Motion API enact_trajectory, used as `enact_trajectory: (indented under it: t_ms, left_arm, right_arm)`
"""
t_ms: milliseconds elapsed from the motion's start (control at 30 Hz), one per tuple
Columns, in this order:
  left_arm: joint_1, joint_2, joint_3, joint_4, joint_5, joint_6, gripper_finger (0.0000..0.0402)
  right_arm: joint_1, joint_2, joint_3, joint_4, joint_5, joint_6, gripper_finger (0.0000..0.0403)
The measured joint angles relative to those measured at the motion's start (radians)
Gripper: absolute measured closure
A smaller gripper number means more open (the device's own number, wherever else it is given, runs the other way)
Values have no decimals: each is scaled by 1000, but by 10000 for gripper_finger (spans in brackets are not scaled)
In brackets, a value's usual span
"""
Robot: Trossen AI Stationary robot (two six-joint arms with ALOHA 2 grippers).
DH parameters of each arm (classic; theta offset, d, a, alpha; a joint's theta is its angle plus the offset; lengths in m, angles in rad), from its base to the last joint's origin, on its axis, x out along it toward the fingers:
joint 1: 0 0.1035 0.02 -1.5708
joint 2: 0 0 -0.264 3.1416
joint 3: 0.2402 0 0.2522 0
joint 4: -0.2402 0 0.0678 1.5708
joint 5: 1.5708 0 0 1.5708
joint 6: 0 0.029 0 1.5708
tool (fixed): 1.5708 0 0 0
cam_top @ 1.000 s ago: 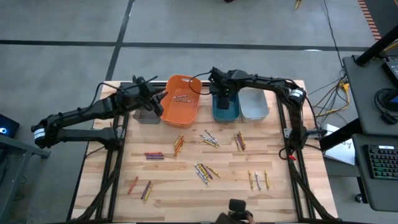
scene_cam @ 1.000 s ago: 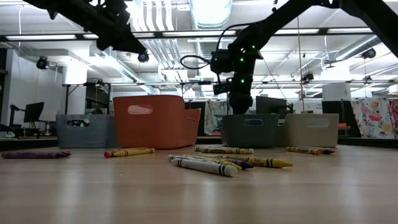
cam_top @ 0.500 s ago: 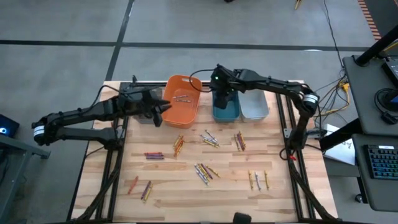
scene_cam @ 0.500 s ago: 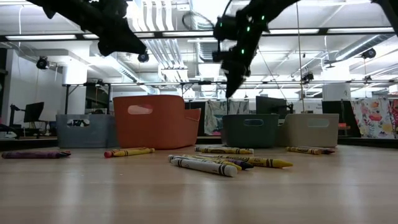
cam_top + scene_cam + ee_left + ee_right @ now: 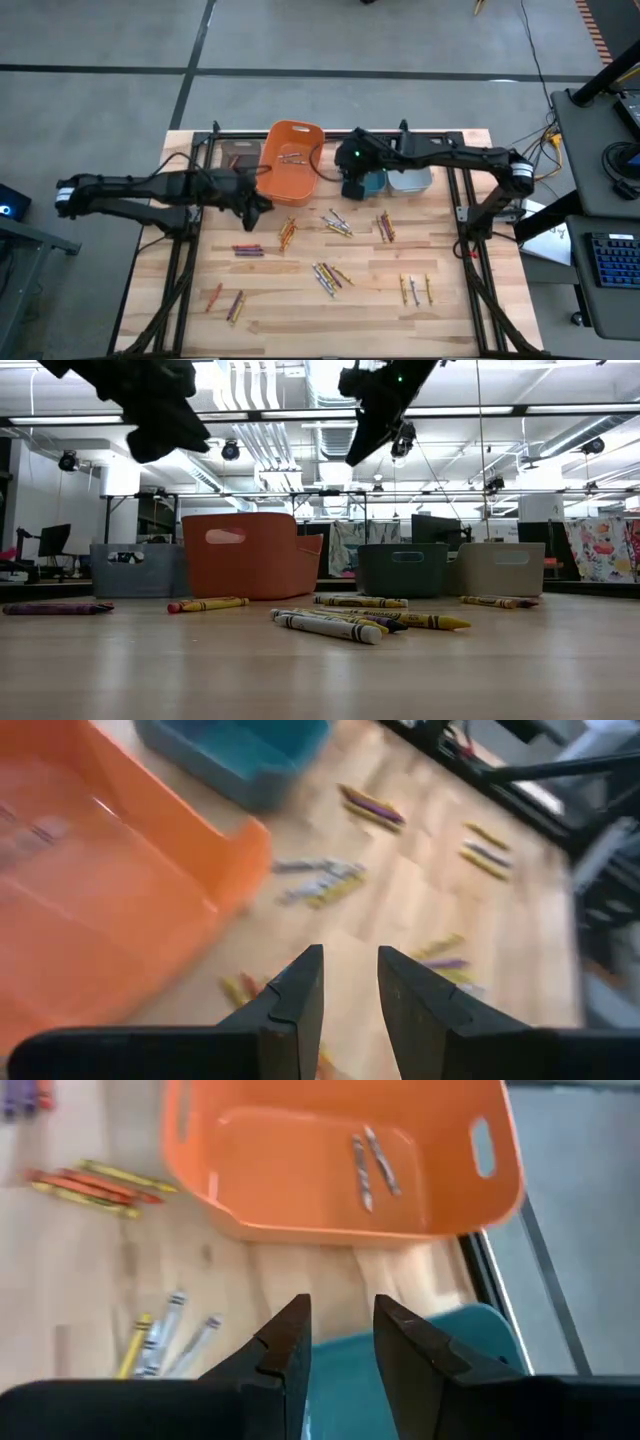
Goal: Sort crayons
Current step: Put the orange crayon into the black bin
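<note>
Crayons (image 5: 333, 224) lie scattered across the wooden table (image 5: 300, 300), two in the orange bin (image 5: 291, 158). Left gripper (image 5: 258, 202) and right gripper (image 5: 350, 188) hover above, fingers slightly parted, holding nothing.

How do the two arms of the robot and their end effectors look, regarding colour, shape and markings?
Both arms are dark, slim and jointed. The left arm has a white band at its elbow, the right arm a pale ring at its elbow and a small green light near its wrist. Each end effector, left and right, has two flat, dark fingers with angular tips.
</note>
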Motion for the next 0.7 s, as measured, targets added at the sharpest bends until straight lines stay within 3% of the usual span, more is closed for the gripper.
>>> enact_trajectory:
  t_ms: [167, 400, 700]
  left_arm:
    - [-160, 9, 0, -15, 0, -212, 322]
    - [-393, 35, 0, -177, -25, -564, 331]
    - [-701, 182, 0, -327, 51, -1053, 345]
  right_arm:
    - [61, -16, -49, 85, 0, -1, 309]
    - [100, -12, -69, 135, 0, -4, 319]
    - [106, -8, -69, 147, 1, -5, 312]
